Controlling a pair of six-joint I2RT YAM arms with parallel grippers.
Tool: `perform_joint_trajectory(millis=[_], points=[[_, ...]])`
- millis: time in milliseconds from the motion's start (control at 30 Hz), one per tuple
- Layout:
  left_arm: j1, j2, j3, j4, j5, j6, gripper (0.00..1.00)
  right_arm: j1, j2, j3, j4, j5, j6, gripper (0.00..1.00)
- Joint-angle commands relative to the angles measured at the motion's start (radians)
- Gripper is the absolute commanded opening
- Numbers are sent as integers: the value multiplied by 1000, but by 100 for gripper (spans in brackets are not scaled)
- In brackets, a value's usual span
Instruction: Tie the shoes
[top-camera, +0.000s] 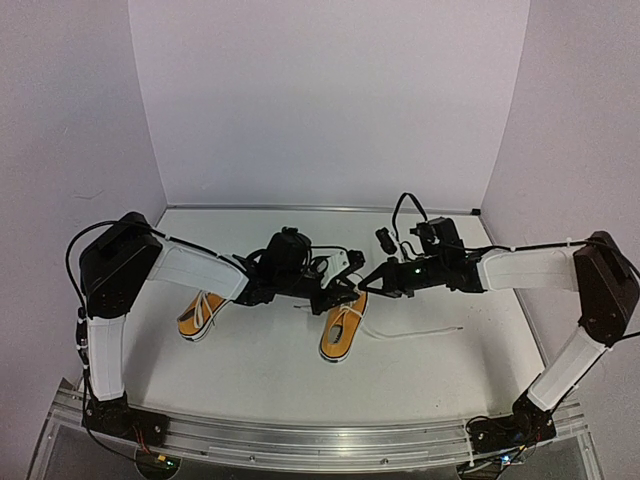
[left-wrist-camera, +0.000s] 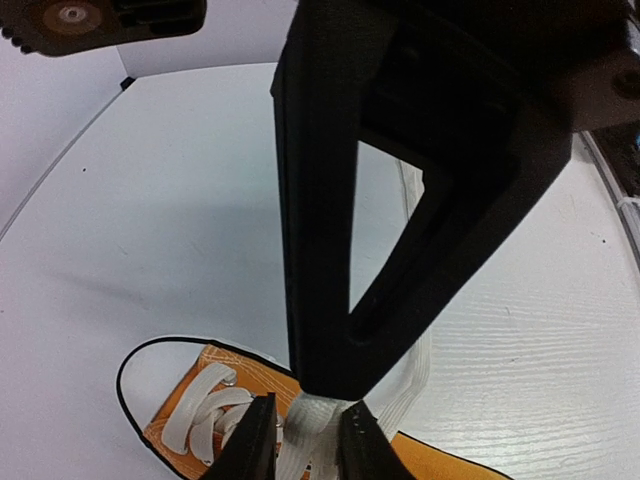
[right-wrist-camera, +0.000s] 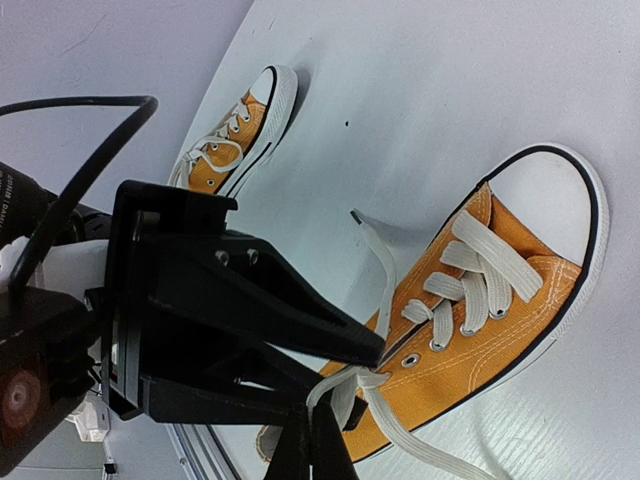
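Just above the centre shoe (top-camera: 340, 335), the two grippers meet tip to tip over the white table (top-camera: 260, 400). Each arm rises from its base at the near edge to a high elbow out at the side. From there its white forearm reaches inward and slightly down, so the wrists face each other.

The left gripper (left-wrist-camera: 307, 445) has its fingers drawn in on a white lace (left-wrist-camera: 312, 425), one pad on each side of the strand above the upper eyelets. The right gripper (right-wrist-camera: 305, 450) has its fingers pressed together. The lace strands gather at its tip, but I cannot tell whether one is nipped between the pads. A trailing strand (top-camera: 420, 332) lies on the table and runs off to the right of this shoe.

The centre shoe sits on its sole in the middle of the table. Its long axis runs roughly near to far and leans a little rightward at the far end. From overhead the heel end shows nearer the bases and the front is covered by the grippers. The right wrist view shows its white toe cap (right-wrist-camera: 545, 195) pointing away from the fingers.

A second shoe (top-camera: 198, 318) stands well apart to the left, partly under the left forearm. It lies nearly parallel, toe turned the same way.
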Motion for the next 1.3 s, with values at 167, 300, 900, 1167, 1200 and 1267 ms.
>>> perform_joint_trajectory(millis=[167,300,900,1167,1200,1267], points=[[2,-2,34,29,14,16,4,-8,-75,3,-40,48,-12,16],[2,-4,11,29,33,31,0,-50,-163,-63,-97,135,11,50],[-2,-16,-32,61,68,67,0,-91,-383,-290,-493,662,312,84],[-6,-11,-25,63,68,67,0,-91,-195,-226,-493,742,296,83],[-8,-10,-25,62,69,67,0,-90,-172,-214,-492,749,295,83],[-10,-8,-24,61,69,68,0,-90,-138,-195,-485,751,287,82]])
